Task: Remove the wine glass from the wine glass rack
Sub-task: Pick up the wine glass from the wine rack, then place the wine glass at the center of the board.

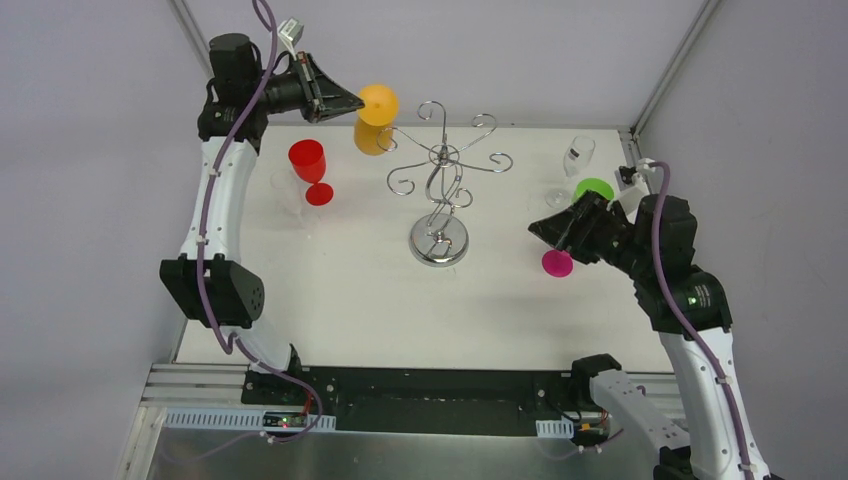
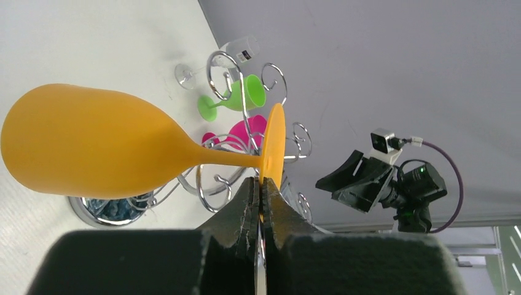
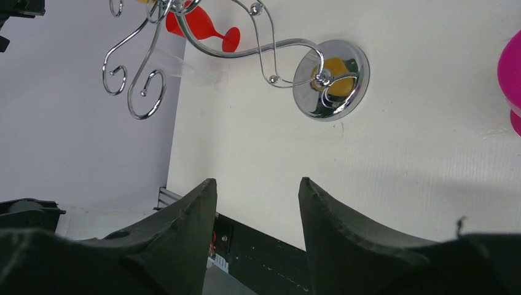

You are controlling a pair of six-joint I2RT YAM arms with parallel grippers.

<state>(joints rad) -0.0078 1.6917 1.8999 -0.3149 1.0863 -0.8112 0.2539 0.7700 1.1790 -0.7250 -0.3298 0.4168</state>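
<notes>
L fingers (image 1: 352, 102) are pinched shut on the foot rim of the orange wine glass (image 1: 376, 120), up at the far-L of the surface (image 1: 330, 290). The glass hangs foot up, bowl down, just beside the far-L curl of the wine glass rack (image 1: 441, 170). Can't tell if the bowl touches the wire. In the L wrist cam the foot disc sits edge-on betw the two fingers, and the stem runs off to the bowl.

The rack stands mid-surface w/ its round chrome base (image 1: 438, 243) flat down, twisted stem upright and curled arms spread at the top. The base shows an orange reflection in the R wrist cam.

R fingers (image 1: 545, 228) are open w/ a clear gap and hold nothing. They sit at the R side, pointed twd the rack; only bare surface shows betw them. A pink wine glass (image 1: 557, 263) is just beside them, and a green wine glass (image 1: 593, 187) is close behind. A clear wine glass (image 1: 573, 165) is further back nr the far-R corner. A red wine glass (image 1: 310, 165) is on the surface L of the rack, w/ another clear glass (image 1: 285, 192) just beside it.
</notes>
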